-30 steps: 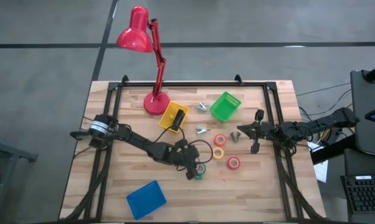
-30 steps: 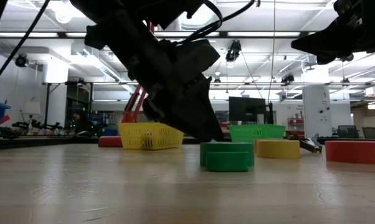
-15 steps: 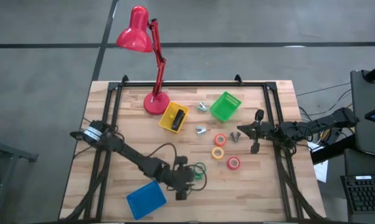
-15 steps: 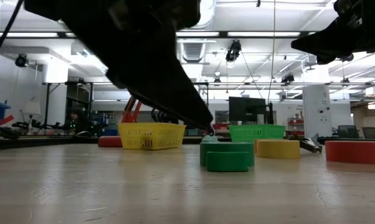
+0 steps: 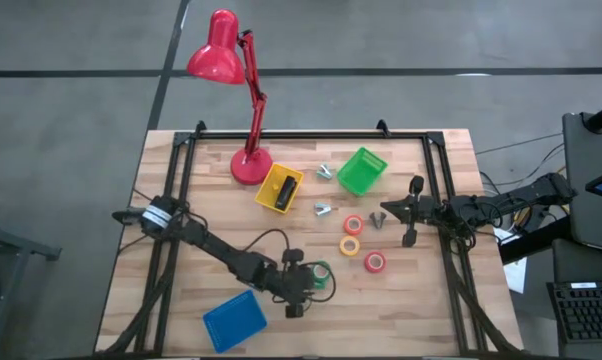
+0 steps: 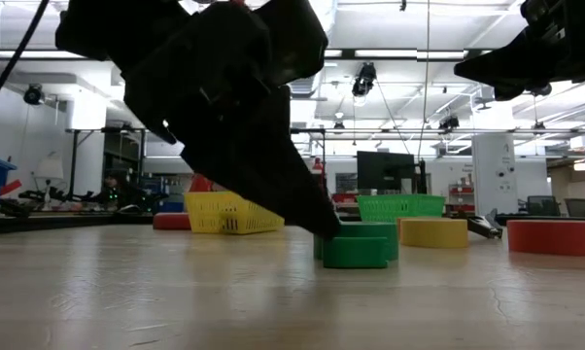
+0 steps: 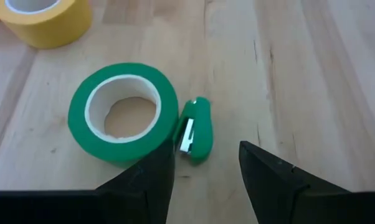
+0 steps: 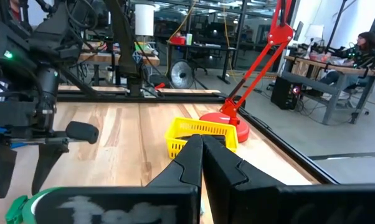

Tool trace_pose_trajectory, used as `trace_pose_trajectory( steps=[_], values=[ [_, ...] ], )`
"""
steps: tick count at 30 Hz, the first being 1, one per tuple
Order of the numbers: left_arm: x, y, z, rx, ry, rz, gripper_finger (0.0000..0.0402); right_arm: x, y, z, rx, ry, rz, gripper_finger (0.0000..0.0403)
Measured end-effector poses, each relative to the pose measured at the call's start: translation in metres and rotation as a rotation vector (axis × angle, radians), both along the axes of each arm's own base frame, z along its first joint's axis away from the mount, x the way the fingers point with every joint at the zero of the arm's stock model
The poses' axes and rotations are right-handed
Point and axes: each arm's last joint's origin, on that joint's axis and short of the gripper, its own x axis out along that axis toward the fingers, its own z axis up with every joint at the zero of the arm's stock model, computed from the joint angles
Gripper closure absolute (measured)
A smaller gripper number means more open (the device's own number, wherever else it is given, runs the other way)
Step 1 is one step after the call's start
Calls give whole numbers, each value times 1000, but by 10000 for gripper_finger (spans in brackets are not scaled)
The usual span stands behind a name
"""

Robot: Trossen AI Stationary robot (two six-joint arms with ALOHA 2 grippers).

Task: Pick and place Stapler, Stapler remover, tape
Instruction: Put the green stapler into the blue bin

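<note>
Since the small green stapler point(image 7: 194, 131) lies on the counter point(image 7: 312, 74) touching the green tape point(image 7: 122, 118), the left claw point(image 7: 203, 168), open and empty above it, risks catching the roll too.

High view: the camera hangs above and looks straight down on my whole bench point(image 5: 181, 265), with my left arm at the frame's left and my right arm at its right. Low view: set at bench-top height, looking level across the wood into the room, very near the green tape roll point(image 6: 356, 244). Left wrist view: rides my left arm, looking closely down past my left tool point(image 7: 206, 177) at the same green roll. Right wrist view: rides my right arm, looking across the bench past my right tool point(image 8: 203, 163). The yellow basket point(image 8: 201, 135) appears in the high, low and right wrist views.
</note>
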Motion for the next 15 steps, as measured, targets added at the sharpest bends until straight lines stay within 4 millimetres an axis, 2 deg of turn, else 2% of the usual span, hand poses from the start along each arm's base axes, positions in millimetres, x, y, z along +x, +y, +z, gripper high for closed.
trace_pose_trajectory(
  steps=[12,15],
  values=[
    [5,10,0,6,3,-42,220,0,0,0,-2,1,1,394],
    [5,10,-5,2,14,-50,220,0,0,0,0,0,1,394]
  ],
)
